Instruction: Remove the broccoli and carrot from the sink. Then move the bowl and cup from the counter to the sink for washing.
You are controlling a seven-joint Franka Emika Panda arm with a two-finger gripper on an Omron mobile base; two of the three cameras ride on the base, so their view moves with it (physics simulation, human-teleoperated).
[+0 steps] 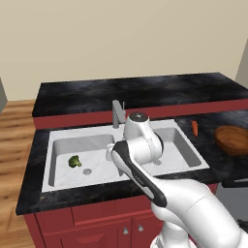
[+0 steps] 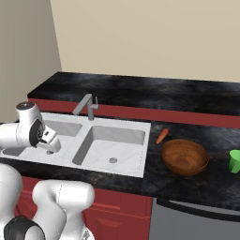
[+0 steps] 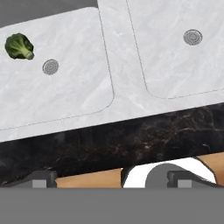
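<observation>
Desk point(image 2: 197, 187) of black stone bore sink point(image 2: 124, 161), then bowl point(image 2: 185, 157), cup point(image 2: 235, 161) at far right, carrot point(image 2: 162, 136) just beside the sink rim. Broccoli point(image 1: 74, 161) lay in left basin near drain. Hand point(image 3: 111, 179) hung over front edge, fingers wide apart, empty.

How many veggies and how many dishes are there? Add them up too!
Veggies: 2, the broccoli in the sink and the carrot on the counter.
Dishes: 2, the bowl and the cup.
Total: 4.
</observation>
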